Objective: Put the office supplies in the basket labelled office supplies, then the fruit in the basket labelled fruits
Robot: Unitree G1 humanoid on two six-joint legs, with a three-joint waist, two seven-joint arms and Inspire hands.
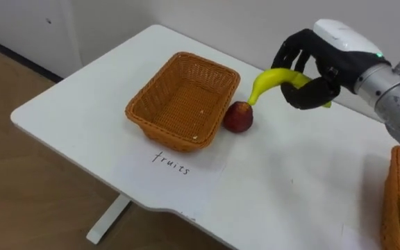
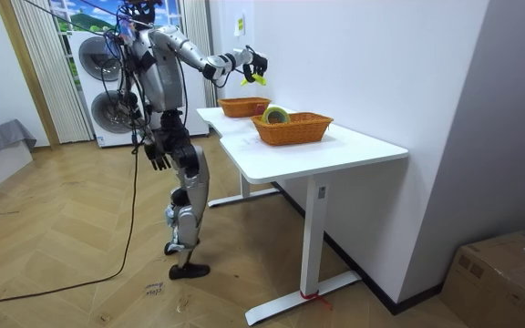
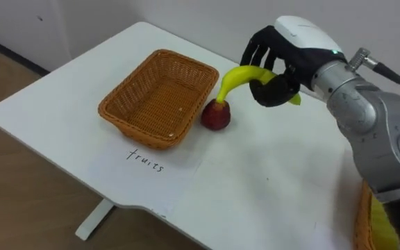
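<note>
Currently gripping the banana (image 1: 269, 76) in the right robot hand (image 1: 325, 66), curled round one half of it, free end pointing down toward the fruit basket (image 1: 162, 132). Hovering above the desk (image 1: 290, 180), clear of the surface, with that free tip just over the red apple (image 1: 238, 117) sitting just beside the basket's right-hand wall. Likely light and fairly firm, yet thin-skinned and easily bruised, so best squeezed gently. Better held near the middle of the curve than at an end, to stop it swinging or pivoting. Probably smooth enough to slide out if tipped steeply. As for the apple: rounder, probably heavier, prone to rolling, better cupped from above than pinched. Down by the hip in the room view, left robot hand (image 2: 159, 159), open and empty. Second basket (image 2: 292, 128) well apart along the desk.
</note>
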